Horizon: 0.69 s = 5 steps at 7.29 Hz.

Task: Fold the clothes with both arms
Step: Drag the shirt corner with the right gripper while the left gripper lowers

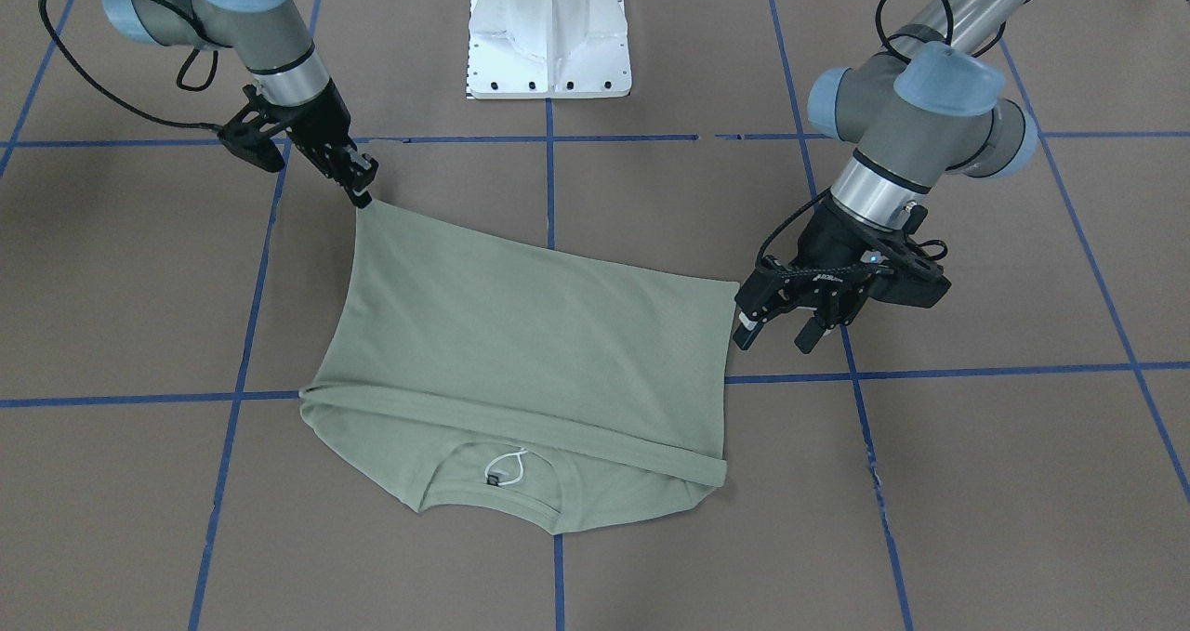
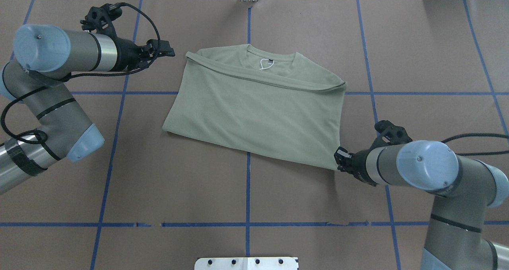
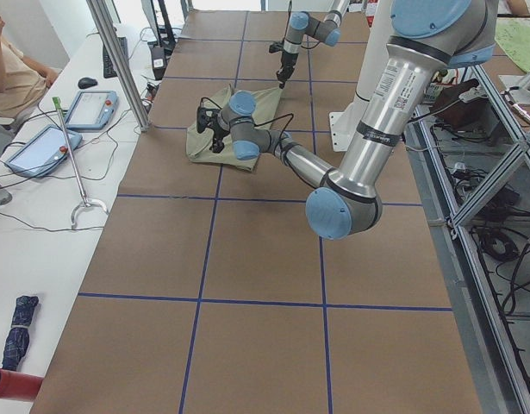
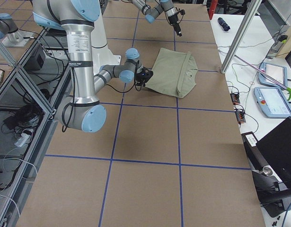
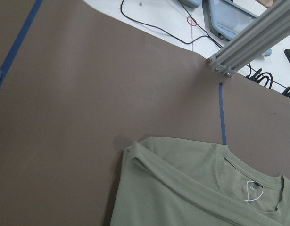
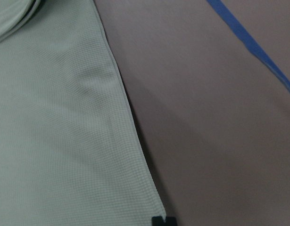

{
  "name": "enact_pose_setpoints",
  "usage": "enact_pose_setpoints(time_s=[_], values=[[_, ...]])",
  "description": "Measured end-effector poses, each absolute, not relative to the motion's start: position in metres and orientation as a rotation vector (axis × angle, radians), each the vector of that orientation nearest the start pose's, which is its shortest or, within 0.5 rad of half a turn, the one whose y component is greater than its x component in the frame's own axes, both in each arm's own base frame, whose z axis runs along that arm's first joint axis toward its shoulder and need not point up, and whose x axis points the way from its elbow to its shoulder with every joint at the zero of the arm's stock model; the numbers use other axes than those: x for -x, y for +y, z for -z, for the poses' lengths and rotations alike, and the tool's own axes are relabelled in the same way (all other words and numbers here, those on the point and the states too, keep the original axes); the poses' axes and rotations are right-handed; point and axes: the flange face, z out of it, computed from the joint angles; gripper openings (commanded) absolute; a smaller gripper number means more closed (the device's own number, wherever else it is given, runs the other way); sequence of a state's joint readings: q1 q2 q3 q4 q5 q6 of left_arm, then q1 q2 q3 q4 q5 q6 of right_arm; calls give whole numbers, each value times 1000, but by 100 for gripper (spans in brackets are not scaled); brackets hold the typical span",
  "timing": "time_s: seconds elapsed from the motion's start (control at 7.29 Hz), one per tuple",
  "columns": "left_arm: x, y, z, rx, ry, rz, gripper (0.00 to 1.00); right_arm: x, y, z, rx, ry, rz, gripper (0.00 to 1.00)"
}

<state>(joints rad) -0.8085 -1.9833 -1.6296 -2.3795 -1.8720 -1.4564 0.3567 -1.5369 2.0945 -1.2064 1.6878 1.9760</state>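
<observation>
- Shirt [image 2: 258,115], sage-green knit, lies folded in half on the brown table [image 2: 179,190], with its neck label [image 2: 267,61] on the side far from the robot. It is probably light, limp and stretchy, and best pinched at the corners or hem.
- Left gripper [image 1: 774,335] has its jaws spread wide and holds nothing, hovering just beside the shirt's left edge.
- Right gripper [image 1: 362,194] has its fingers pinched on the shirt's near right corner, which is drawn to a point.

Brown bench [image 2: 278,190], gridded with blue tape lines [image 2: 247,190]. A sage-green shirt [image 2: 258,111] lies folded across its middle, neck toward the side far from the robot, label showing. A white pedestal [image 1: 548,36] stands at the robot's edge, well apart from the shirt.
</observation>
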Motion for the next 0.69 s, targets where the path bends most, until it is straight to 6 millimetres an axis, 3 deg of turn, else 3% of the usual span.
enact_pose_setpoints(time_s=[0.27, 0.41, 0.55, 0.69], values=[[-374, -498, -288, -207, 1340, 427, 100, 404, -198, -358, 255, -890, -570, 0], [-383, -480, -283, -161, 1360, 431, 100, 404, -166, -357, 312, -869, -523, 0], [-394, -466, -282, -124, 1369, 436, 100, 402, -139, -361, 356, -838, -473, 99], [-401, -457, -281, -99, 1374, 436, 100, 402, -121, -366, 380, -811, -437, 100]])
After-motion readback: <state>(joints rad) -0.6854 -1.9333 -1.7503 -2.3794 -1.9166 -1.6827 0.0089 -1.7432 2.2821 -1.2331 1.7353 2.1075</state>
